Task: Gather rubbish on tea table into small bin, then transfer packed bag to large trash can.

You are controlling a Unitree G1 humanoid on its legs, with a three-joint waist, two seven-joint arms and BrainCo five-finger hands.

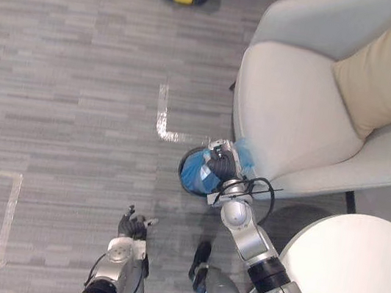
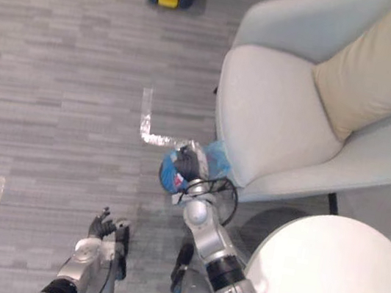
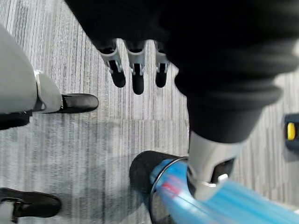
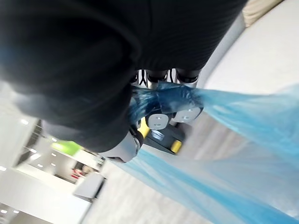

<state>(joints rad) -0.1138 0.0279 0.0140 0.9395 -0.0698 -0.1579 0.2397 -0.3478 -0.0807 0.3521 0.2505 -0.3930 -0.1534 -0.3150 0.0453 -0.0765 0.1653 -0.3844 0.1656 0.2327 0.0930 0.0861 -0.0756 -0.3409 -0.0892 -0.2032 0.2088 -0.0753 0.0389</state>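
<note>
Gripping the blue bag [image 1: 191, 174] beside the armchair [image 1: 289, 117], right hand [image 1: 221, 164]; left hand [image 1: 132, 226] loose-fingered.

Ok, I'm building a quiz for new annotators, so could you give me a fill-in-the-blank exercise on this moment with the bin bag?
1. The robot's right hand is shut on a thin ____ plastic bag.
2. The small round black bin stands on the grey ____, beside the pale grey armchair.
3. The robot's left hand holds ____.
4. The round white tea table is on the robot's ____ side.
Missing words: blue; floor; nothing; right.
</note>
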